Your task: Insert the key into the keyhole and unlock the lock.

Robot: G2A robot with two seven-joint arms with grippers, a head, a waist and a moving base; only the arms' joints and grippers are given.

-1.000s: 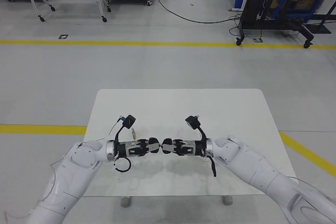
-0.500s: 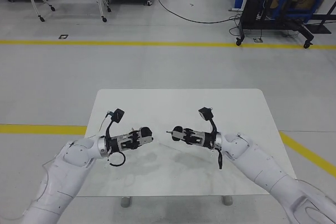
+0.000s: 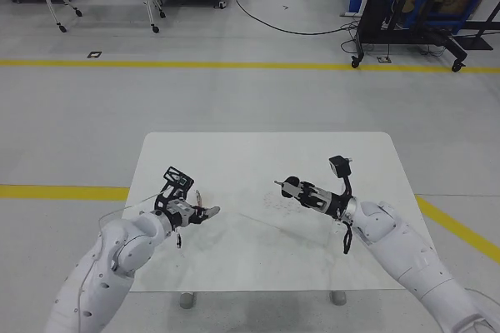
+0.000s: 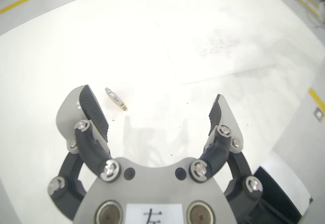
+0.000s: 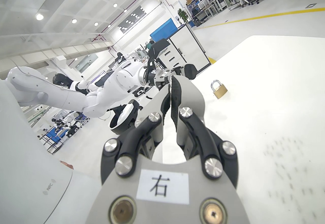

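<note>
Brass padlock beside wide-spread left claw; right claw clamped

Small brass padlock, silver shackle, standing upright on white table

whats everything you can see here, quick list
table: 1, white, on the grey floor
padlock: 1, brass with silver shackle, on the table beside the left gripper
key: 1, silver tip, seems to stick out of the right gripper
floor lines: several, yellow, around the table
left gripper: 1, black pads, open, low over the table
right gripper: 1, black pads, shut, above the table
</note>
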